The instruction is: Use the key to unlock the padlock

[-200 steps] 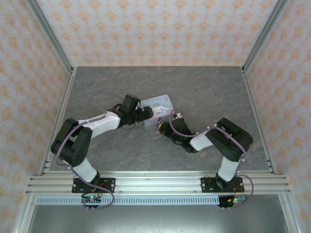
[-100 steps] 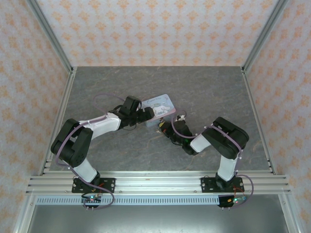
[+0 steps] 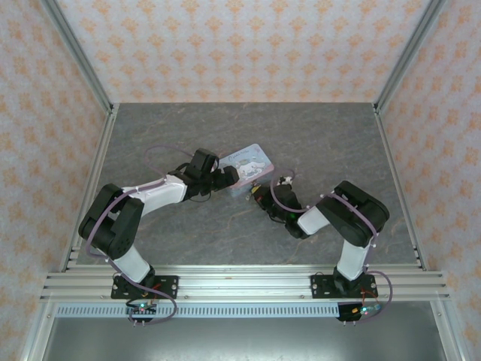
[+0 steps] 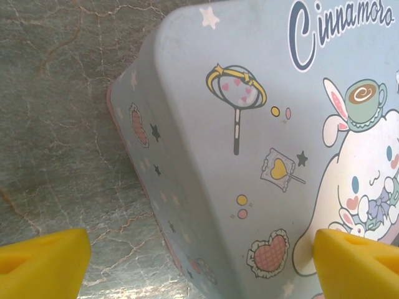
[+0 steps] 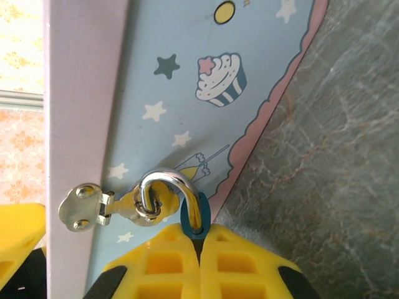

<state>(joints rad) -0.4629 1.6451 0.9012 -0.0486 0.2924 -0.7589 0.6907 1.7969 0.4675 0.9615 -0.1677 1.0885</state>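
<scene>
The small teal padlock [image 5: 193,227] is mostly hidden behind the pressed-together yellow fingers [image 5: 162,261] of the right gripper [image 5: 199,240], only its top and silver shackle [image 5: 163,180] clear; the pastel-blue cartoon tin [image 4: 249,156] runs off the left wrist view's edges

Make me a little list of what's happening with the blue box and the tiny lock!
tin: pastel blue, cartoon dog on it
padlock: teal, silver shackle hooked through the tin's clasp
right fingers: shut right at the padlock
left fingers: spread wide, one each side of the tin
</scene>
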